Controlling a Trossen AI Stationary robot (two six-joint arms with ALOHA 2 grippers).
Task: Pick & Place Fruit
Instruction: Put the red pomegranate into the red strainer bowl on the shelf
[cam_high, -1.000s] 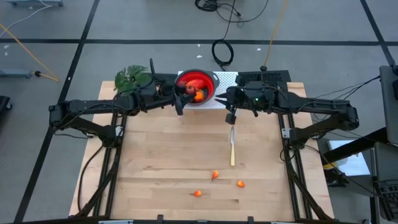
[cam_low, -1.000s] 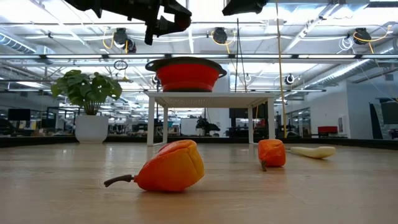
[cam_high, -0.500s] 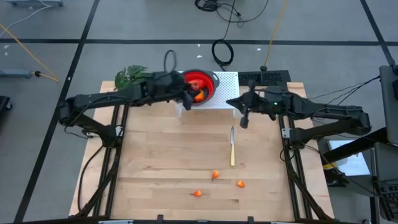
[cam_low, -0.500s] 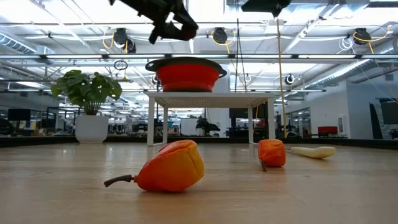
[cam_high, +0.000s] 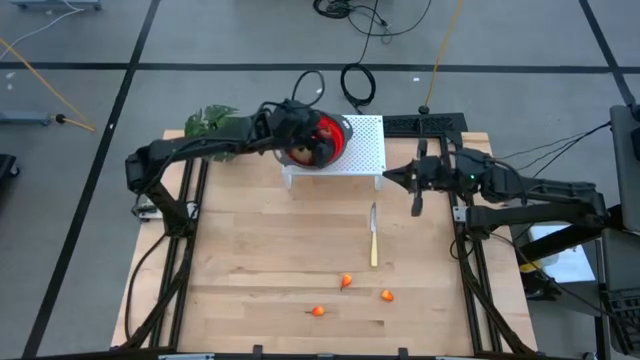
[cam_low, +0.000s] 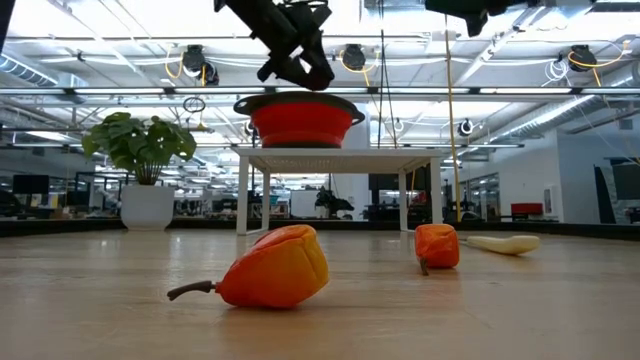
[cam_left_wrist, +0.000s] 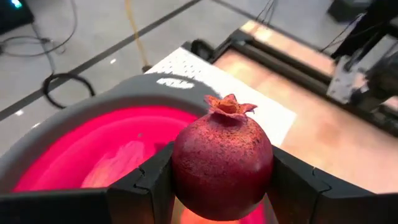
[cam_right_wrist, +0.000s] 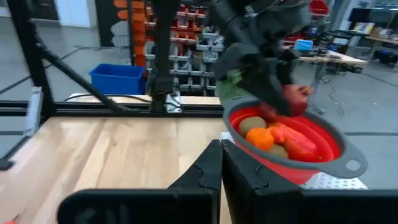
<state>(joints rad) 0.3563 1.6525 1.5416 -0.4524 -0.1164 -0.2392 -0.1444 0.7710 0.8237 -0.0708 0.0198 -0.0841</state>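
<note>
So the left gripper (cam_left_wrist: 222, 186) is clamped on a dark-red pomegranate (cam_left_wrist: 222, 167), one finger on each side of it, with the little crown sticking up clear of the fingers. It's hanging right over the red bowl (cam_high: 335, 137), which sits on the small white stand (cam_high: 365, 150) at the far edge of the table (cam_high: 260, 250). In the right wrist view you can see the pomegranate just above the bowl's rim, with other fruit already inside: an orange one (cam_right_wrist: 259, 138), a greenish-brown one (cam_right_wrist: 252, 125) and a red oblong one (cam_right_wrist: 298, 142).

The right gripper (cam_high: 417, 208) is off to the right of the stand, above the table's right side, fingers pressed together with nothing between them.

Three small orange fruits (cam_high: 346, 281) are lying near the front of the table, well apart from both grippers. The knife (cam_high: 374, 240) lies between them and the stand. The leafy plant (cam_high: 212, 122) is at the far left corner.
</note>
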